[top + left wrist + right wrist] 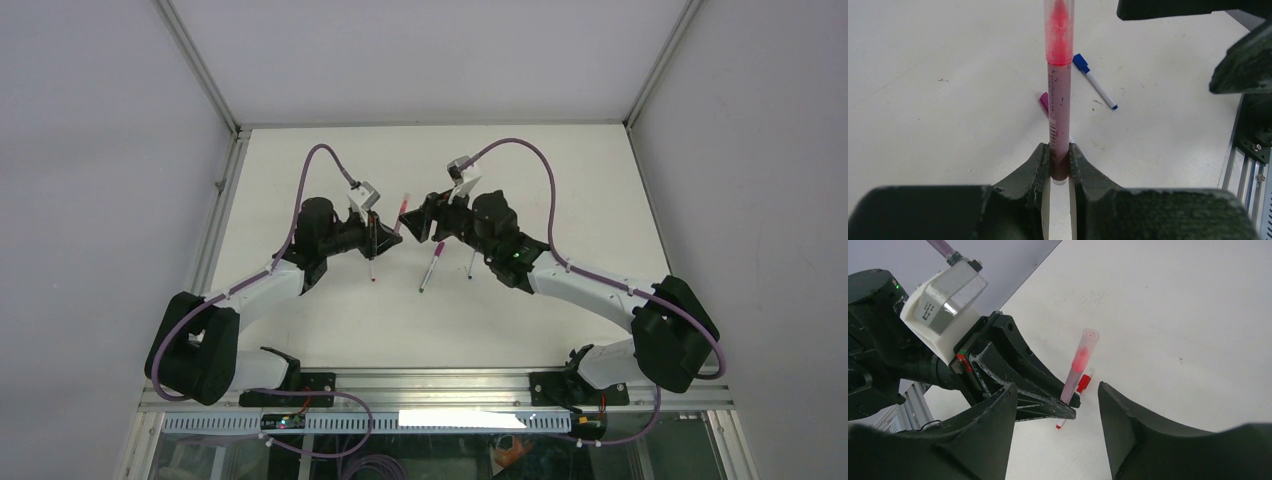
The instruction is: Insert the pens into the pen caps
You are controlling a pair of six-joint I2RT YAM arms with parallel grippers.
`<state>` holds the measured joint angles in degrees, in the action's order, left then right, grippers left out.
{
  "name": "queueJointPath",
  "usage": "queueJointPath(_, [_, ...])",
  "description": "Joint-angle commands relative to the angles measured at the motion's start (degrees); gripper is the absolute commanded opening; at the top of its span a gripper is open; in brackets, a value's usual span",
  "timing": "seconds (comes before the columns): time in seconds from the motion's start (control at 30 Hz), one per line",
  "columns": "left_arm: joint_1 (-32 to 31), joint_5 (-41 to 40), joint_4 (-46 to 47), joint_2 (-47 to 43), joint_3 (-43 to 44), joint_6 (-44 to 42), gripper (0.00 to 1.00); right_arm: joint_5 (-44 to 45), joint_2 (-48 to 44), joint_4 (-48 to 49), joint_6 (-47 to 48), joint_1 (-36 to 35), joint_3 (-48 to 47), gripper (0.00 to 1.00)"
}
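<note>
Left claw (1060, 150) is pinched tight low on the pinkish-brown plastic marker barrel (1059, 110), holding it upright above the white table (923, 100), with a clear tube cap (1058, 30) sitting over its red tip. Right claw (1057, 390) is gaping wide with nothing in it, a finger either side of the pen. Cap looks seated to me, but I'd bring the right one in and close it on the cap, then lay the pen near the blue-capped white pen (1095, 82).
</note>
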<state>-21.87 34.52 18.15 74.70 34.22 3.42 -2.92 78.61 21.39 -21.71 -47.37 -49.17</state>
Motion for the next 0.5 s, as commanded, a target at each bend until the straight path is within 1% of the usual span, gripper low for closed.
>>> queueJointPath(0.0, [-1.08, 0.28, 3.71, 0.27, 1.20, -2.05, 0.00, 4.92, -0.54, 6.05, 2.73, 0.26, -0.59, 0.63])
queueJointPath(0.13, [-1.57, 0.78, 4.10, 0.48, 1.05, -1.92, 0.00, 6.15, 2.10, 8.50, 2.81, 0.85, -1.70, 0.63])
queueJointPath(0.27, [-1.77, 0.88, 4.19, 0.59, 0.95, -1.93, 0.00, 5.93, 4.30, 11.23, 1.72, 1.19, -2.61, 0.61])
queueJointPath(0.47, [-1.86, 1.11, 4.03, -0.25, 0.90, -1.84, 0.00, 4.73, 7.48, 12.76, 0.88, 1.59, -4.42, 0.58])
